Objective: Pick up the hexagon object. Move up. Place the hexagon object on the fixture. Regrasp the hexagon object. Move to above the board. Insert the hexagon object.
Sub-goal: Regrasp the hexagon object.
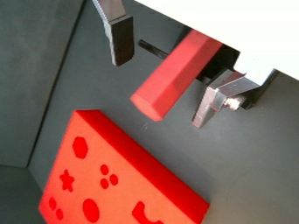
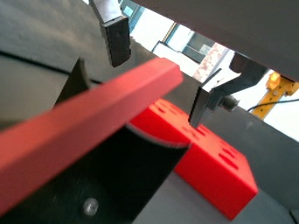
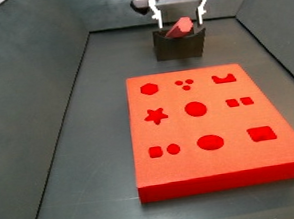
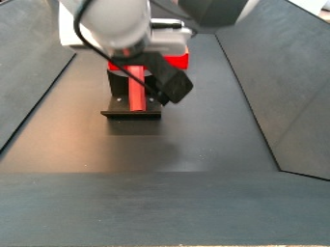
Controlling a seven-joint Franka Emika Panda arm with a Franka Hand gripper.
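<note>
Clearly, the robot's hand [image 1: 163, 86] is hanging over the small dark grey-black fixture [image 3: 179, 45] at the far end of the dark floor, with its two flat silver fingers [image 1: 118, 33] spread wide on either side of the long slim red-pink hexagonal bar [image 1: 173, 76]. In both wrist views a gap is showing between each dark pad and the bar [image 2: 87, 122], so the hand is open and is gripping nothing.

In a side view the bar [image 4: 133, 89] is lying in the notch of the fixture [image 4: 130, 111], tilted, and most of its length is showing there. In a side view from the opposite end, only the bar's end [image 3: 180, 24] is peeking out between the fingers, above the fixture.

The large flat bright red board [image 3: 213, 134] with cut-out shapes is lying on the floor near the fixture, apart from it. That view is showing all its cut-outs: hexagon, star, circles, squares, oval. In a wrist view the board [image 1: 111, 175] is appearing under the hand only partly, and in a side view only a corner [image 4: 177, 60] is visible behind the arm.
</note>
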